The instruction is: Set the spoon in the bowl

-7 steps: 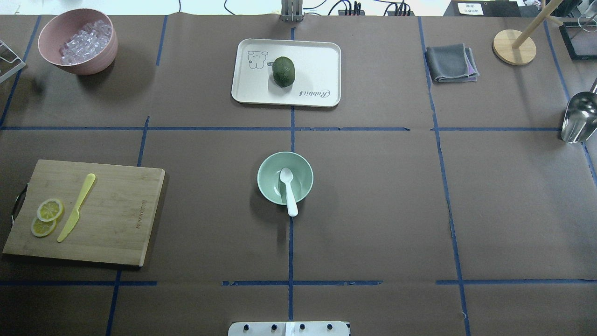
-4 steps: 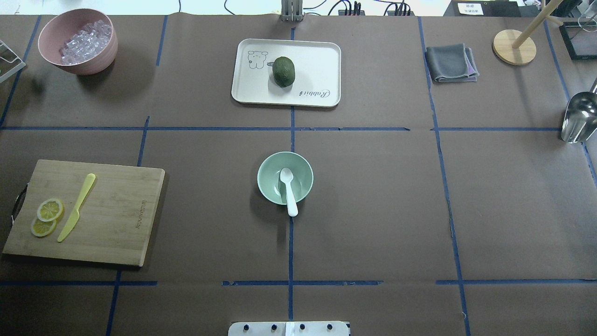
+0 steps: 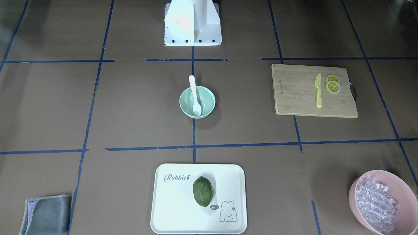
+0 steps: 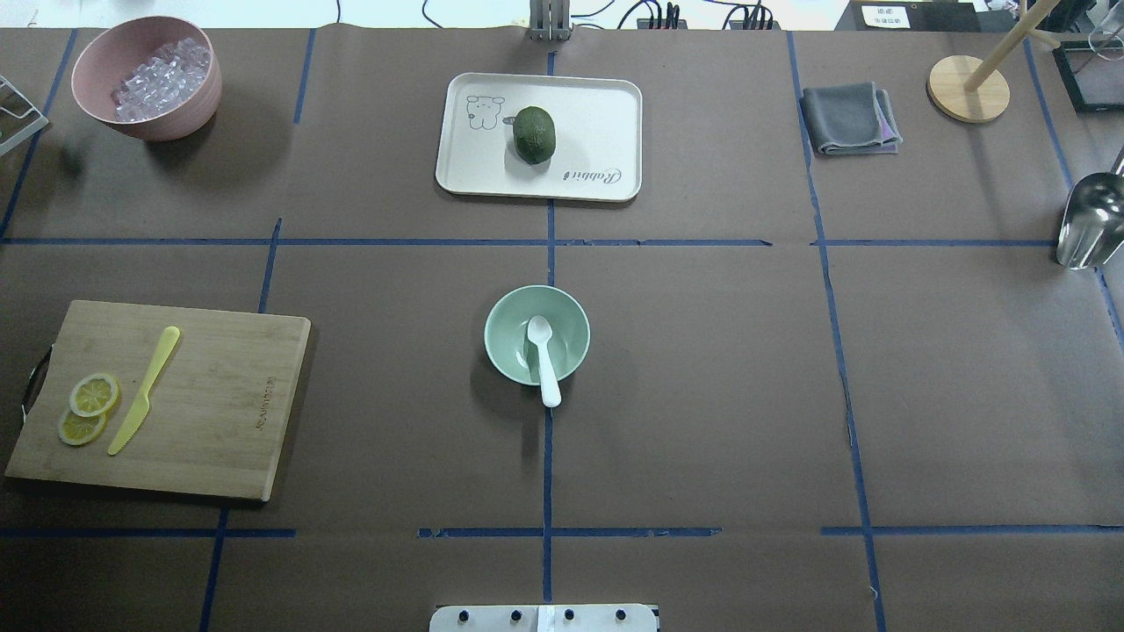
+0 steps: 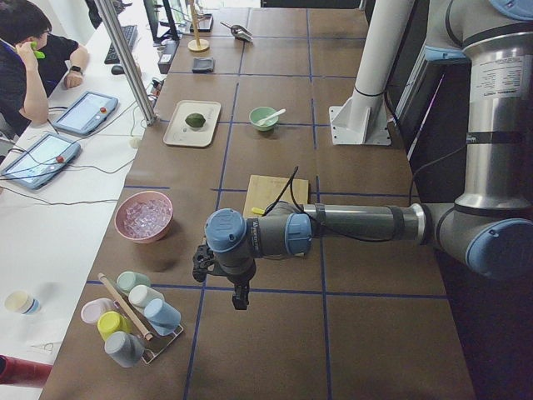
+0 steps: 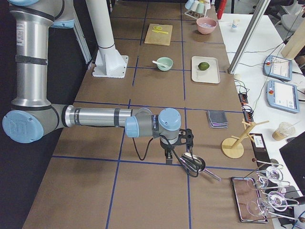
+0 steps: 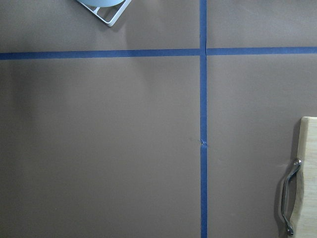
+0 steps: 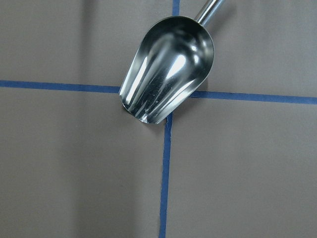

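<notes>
The white spoon point(image 4: 543, 355) lies in the mint-green bowl point(image 4: 502, 351) at the table's middle, scoop inside and handle sticking out over the rim toward the robot. Both also show in the front view: the spoon point(image 3: 195, 94) in the bowl point(image 3: 208, 98). My left gripper point(image 5: 239, 296) hangs over bare table far off at the left end, near the cup rack. My right gripper point(image 6: 167, 155) hangs at the right end beside the metal scoop point(image 8: 168, 69). I cannot tell whether either is open or shut. Neither is near the bowl.
A white tray point(image 4: 597, 114) with a green avocado point(image 4: 534, 134) is behind the bowl. A cutting board point(image 4: 219, 395) with a yellow knife point(image 4: 145, 391) and lemon slices is at left. A pink bowl point(image 4: 180, 114) of ice cubes, a grey cloth point(image 4: 847, 118) and a wooden stand point(image 4: 966, 88) stand at the back.
</notes>
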